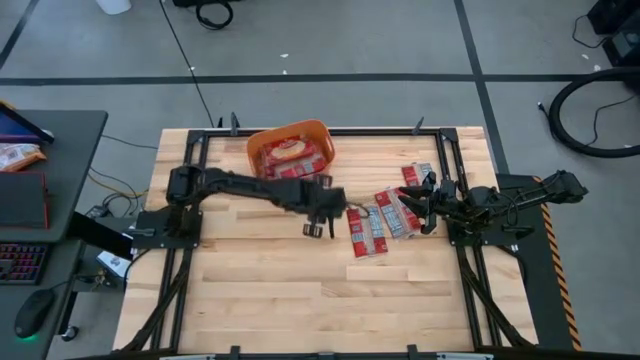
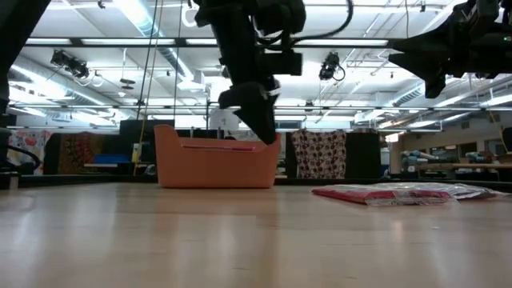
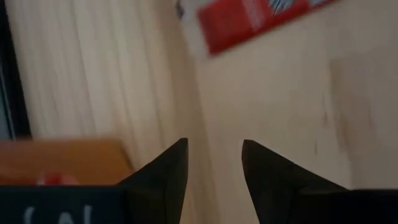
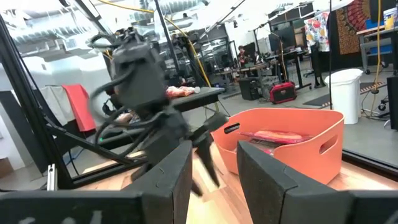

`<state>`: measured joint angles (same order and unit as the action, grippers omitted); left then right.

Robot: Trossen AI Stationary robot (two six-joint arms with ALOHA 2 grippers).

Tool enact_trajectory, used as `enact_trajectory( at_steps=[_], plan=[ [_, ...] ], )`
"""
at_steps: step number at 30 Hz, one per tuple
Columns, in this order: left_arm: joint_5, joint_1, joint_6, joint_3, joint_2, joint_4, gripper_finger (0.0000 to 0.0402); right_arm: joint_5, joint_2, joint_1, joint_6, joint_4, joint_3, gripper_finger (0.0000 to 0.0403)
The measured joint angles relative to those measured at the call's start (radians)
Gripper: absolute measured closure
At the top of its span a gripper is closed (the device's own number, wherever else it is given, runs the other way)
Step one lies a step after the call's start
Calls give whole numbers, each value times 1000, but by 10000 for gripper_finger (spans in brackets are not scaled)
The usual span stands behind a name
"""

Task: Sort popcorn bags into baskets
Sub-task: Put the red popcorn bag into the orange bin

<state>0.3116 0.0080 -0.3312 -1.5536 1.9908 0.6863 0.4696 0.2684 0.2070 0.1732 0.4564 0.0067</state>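
Popcorn bags (image 1: pixel 385 218) lie flat in a loose cluster right of table centre, more inside the orange tub (image 1: pixel 291 150).

The tub sits at the cluster's ten o'clock. Left gripper (image 1: pixel 319 228) hangs between them, fingers apart and empty. Right gripper (image 1: pixel 427 205) hovers over the cluster's three o'clock edge, fingers apart.

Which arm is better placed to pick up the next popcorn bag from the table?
Probably the left: its open, empty gripper hangs beside the loose bags, with the tub nearby. The right gripper sits farther from the tub.
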Motion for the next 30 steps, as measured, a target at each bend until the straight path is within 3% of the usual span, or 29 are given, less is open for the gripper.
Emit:
enact_trajectory(
  at_steps=[4, 9, 13, 17, 24, 30],
  plan=[
    [5, -43, -40, 22, 24, -114, 245, 0, 0, 0, 0, 0, 0, 271],
    [-6, -101, 15, 22, 43, -111, 246, 0, 0, 0, 0, 2, 0, 271],
    [20, -173, 100, 22, 13, 16, 262, 0, 0, 0, 0, 1, 0, 271],
    [168, -257, 191, 36, -34, 187, 288, 0, 0, 0, 0, -1, 0, 271],
    [288, -392, 402, 278, -256, 176, 328, 0, 0, 0, 0, 0, 0, 271],
    [310, -463, 510, 533, -482, -37, 345, 0, 0, 0, 18, 17, 0, 271]
  ],
)
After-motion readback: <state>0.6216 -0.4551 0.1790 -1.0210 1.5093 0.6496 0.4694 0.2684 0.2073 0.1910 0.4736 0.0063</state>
